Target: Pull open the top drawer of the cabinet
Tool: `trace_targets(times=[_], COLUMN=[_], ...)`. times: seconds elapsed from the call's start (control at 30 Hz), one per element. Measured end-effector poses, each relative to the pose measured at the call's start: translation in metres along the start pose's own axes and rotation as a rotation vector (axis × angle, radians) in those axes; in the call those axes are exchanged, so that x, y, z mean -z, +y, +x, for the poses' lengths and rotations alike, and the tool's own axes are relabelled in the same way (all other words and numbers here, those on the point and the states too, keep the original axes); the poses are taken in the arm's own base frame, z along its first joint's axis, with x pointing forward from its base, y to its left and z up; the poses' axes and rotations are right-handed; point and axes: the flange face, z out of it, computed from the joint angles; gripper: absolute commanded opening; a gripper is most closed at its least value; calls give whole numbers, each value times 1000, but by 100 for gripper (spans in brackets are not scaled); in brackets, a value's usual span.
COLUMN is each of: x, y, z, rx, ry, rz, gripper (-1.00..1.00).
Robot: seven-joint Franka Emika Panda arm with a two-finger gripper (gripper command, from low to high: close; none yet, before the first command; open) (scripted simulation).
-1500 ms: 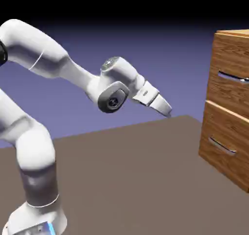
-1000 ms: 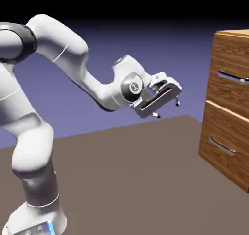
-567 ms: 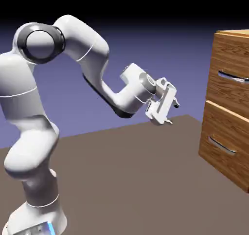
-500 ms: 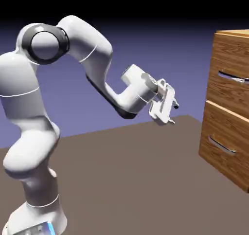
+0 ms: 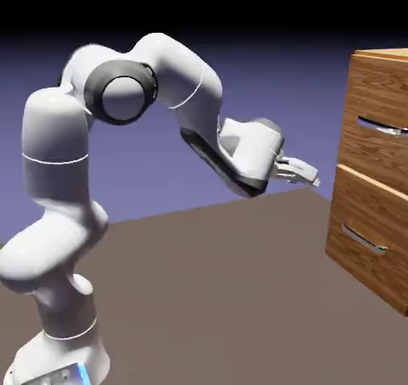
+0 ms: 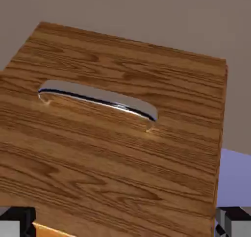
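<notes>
I have swung my arm round and turned my pincer (image 5: 309, 173) to face the cabinet (image 5: 374, 176). It is now wide open, holding nothing, near but short of the top drawer (image 6: 117, 128), whose handle (image 6: 98, 99) lies ahead.

The cabinet (image 5: 381, 168) at the right edge of the exterior view looks like warm brown wood with bold streaked grain and a smooth, faintly satin face. Its bottom drawer (image 6: 117, 133) fills the hand view with that same grain. The drawer's handle (image 6: 98, 99) is polished silver metal, mirror-glossy. The table (image 5: 223, 296) is flat matt brown. The arm (image 5: 143, 136) has smooth glossy white shells with dark grey joints.
</notes>
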Motion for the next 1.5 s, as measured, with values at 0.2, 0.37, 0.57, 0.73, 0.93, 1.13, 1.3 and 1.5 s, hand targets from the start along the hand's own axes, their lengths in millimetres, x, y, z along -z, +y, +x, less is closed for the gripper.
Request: trace_targets(times=[0.2,0.37,0.57,0.73,0.93,1.13,1.3,1.5], x=[-13,-21,-25,-30,-67,-40,-9,19], y=[-4,-13,-32,-44,-33,-42,-51,-60], z=[-29,-63,-115,-151,-167,-153,-138,-123], rx=[350,623,929,1068,1071,1071,1071,1071], ry=[-120,-258,-457,-564,-561,-562,-562,-562], rz=[-70,-92,-53,-2,-2,-1,-1,-1], gripper=[100,100,100,100,-100,-100,-100,-100])
